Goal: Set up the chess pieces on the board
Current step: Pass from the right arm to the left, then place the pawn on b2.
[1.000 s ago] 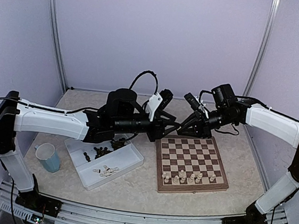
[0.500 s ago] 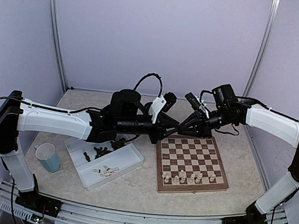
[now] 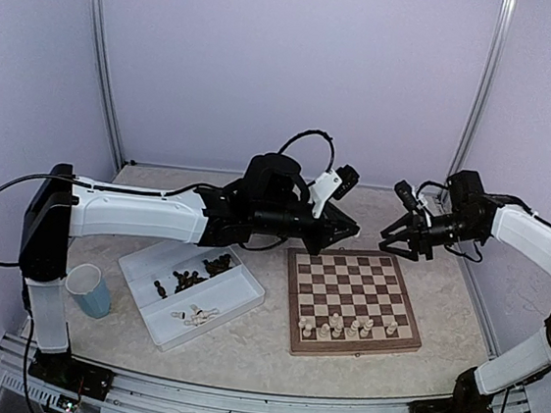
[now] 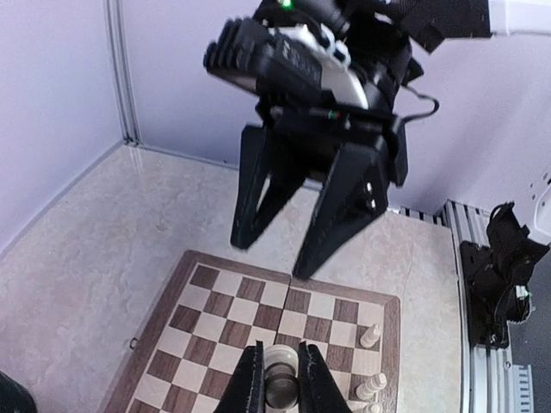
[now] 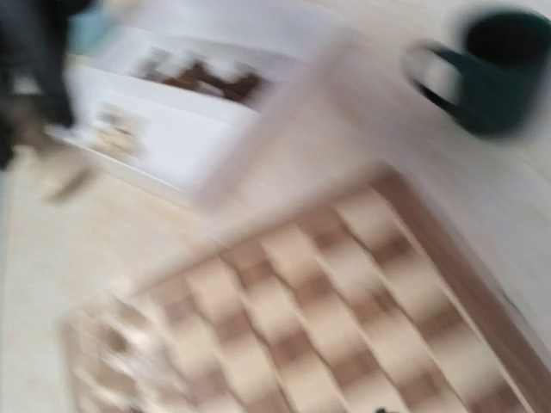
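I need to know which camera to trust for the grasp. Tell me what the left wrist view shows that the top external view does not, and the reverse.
Only the left wrist view: a cream piece clamped between the left jaws, which the top external view is too far off to show. Only the top external view: the white tray holding loose pieces, the blue cup and both whole arms. Both: the board, the cream pieces standing along one edge, and the right jaws, spread open.

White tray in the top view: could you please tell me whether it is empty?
No, dark chess pieces lie in the white tray, with cream ones nearer its front edge.
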Tool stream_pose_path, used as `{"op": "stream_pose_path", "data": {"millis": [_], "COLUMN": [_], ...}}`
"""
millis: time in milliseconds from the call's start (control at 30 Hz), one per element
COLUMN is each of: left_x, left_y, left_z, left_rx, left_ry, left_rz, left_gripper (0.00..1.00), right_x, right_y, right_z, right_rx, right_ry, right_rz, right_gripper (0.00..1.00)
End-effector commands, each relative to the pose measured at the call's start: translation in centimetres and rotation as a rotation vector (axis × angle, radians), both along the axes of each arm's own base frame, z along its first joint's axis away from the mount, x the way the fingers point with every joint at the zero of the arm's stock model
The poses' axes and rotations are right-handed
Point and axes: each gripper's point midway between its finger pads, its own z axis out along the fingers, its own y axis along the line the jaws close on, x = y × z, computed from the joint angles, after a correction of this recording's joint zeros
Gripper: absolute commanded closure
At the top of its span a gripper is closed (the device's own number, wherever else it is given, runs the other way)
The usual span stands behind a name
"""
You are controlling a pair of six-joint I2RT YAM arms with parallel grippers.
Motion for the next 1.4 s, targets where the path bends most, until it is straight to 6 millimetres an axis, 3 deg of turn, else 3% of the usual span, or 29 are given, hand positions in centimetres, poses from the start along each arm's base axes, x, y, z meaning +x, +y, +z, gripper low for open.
{"op": "stream_pose_path", "data": {"millis": [0, 33, 100, 267, 400, 867, 1000, 1133, 1200, 1267, 1367], "left_x": [-1.9, -2.1, -2.7, -4.2, -5.1, -5.4, -4.8, -3.9, -3.7, -3.5, -3.7], "left_y": [-2.3, -2.7, -3.4, -4.3, -4.6, -5.0, -5.0, -4.4, -3.6, -2.5, -0.5], "left_z": [-4.8, -6.3, -7.1, -11.7, -14.3, -19.2, -18.9, -16.6, -14.1, -13.0, -12.7], "left_rx": [0.14, 0.178, 0.202, 0.331, 0.41, 0.543, 0.542, 0.505, 0.452, 0.42, 0.422], "left_ry": [0.066, 0.091, 0.108, 0.205, 0.229, 0.278, 0.251, 0.212, 0.194, 0.201, 0.245], "left_rz": [-0.096, -0.111, -0.149, -0.245, -0.272, -0.277, -0.238, -0.176, -0.152, -0.129, -0.113], "left_gripper": [0.9, 0.9, 0.9, 0.9, 0.9, 0.9, 0.9, 0.9, 0.9, 0.9, 0.9], "right_x": [0.8, 1.3, 2.3, 2.2, 2.0, 2.2, 2.2, 2.2, 2.2, 2.2, 2.2], "right_y": [-5.5, -6.5, -7.8, -7.8, -7.7, -7.8, -7.7, -7.7, -7.7, -7.7, -7.6], "right_z": [-2.8, -3.5, -4.0, -5.2, -5.4, -5.5, -5.7, -5.8, -5.9, -6.0, -6.1], "right_rx": [-0.153, -0.172, -0.183, -0.147, -0.131, -0.128, -0.126, -0.125, -0.124, -0.125, -0.122], "right_ry": [-0.027, -0.017, -0.016, 0.008, 0.0, -0.014, -0.004, 0.0, 0.003, 0.006, 0.01], "right_rz": [-0.152, -0.199, -0.275, -0.334, -0.346, -0.354, -0.35, -0.348, -0.346, -0.345, -0.341], "right_gripper": [0.51, 0.51, 0.5, 0.46, 0.45, 0.44, 0.44, 0.44, 0.44, 0.43, 0.44]}}
